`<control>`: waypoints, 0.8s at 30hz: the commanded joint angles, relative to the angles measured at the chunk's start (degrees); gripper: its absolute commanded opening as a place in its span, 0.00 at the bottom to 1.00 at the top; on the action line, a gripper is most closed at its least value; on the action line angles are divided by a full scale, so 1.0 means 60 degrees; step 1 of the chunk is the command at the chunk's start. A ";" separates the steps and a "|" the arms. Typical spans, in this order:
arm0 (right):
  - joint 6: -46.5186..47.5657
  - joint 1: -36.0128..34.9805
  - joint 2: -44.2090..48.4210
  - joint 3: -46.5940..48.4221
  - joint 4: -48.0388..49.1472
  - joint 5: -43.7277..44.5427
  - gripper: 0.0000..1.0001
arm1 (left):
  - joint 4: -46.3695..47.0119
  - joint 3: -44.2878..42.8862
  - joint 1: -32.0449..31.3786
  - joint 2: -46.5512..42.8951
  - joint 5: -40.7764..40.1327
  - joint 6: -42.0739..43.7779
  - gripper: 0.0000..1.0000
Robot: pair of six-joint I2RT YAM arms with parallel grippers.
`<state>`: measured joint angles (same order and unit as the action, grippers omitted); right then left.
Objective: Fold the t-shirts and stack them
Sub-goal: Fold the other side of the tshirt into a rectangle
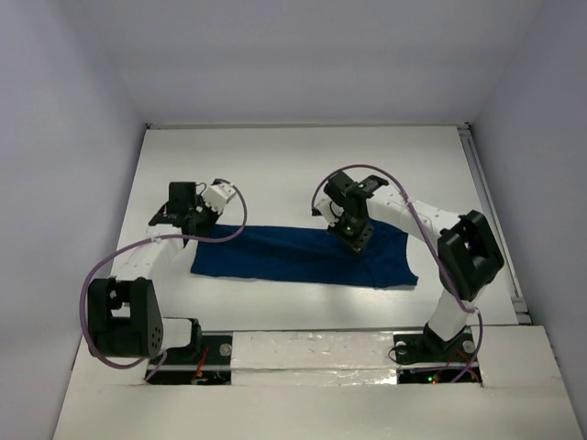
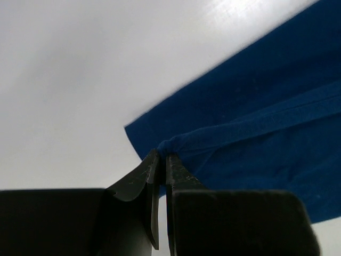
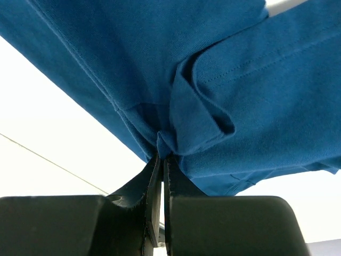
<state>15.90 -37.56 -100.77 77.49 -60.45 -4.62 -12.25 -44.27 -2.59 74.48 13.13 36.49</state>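
The two black fingers (image 2: pixel 137 180) of the left gripper (image 2: pixel 162 156) were pressed together on a small bunched corner of the t-shirt (image 1: pixel 303 258), so this gripper was grasping the cloth. The right gripper (image 3: pixel 161 156) was clenched in the same way, and its two thin, tapering fingers pinched a folded hem where several layers met. There was one t-shirt only, of soft dark blue knitted cloth. A line of stitching ran along its hem, and loose folds hung down near the right jaws. The t-shirt lay as a long band across the middle of the table (image 1: pixel 275 156), with a lengthwise fold taken up by both grippers: the left one at the left end, the right one nearer to the right end. The table was white, smooth and flat, with a slight shine. Two arms with white and black parts reached over it, and each one carried one looping purple cable (image 1: pixel 92 284).
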 commanded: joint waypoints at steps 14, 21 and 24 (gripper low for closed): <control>0.0601 -0.0185 -0.0021 -0.0655 -0.0443 -0.0840 0.35 | -0.1296 0.0626 -0.0549 -0.0474 -0.1983 0.0919 0.05; 0.0836 -0.0185 0.0286 -0.0217 -0.0546 -0.0944 0.46 | -0.2395 0.0684 -0.0871 -0.0402 -0.1119 0.1272 0.24; 0.0836 -0.0185 0.0506 0.0091 -0.0765 -0.0973 0.46 | -0.2543 0.0699 -0.1106 -0.0343 -0.0694 0.1228 0.29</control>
<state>19.88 -38.02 -100.92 74.30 -63.31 -9.32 -24.29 -40.40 -7.88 73.21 5.82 42.98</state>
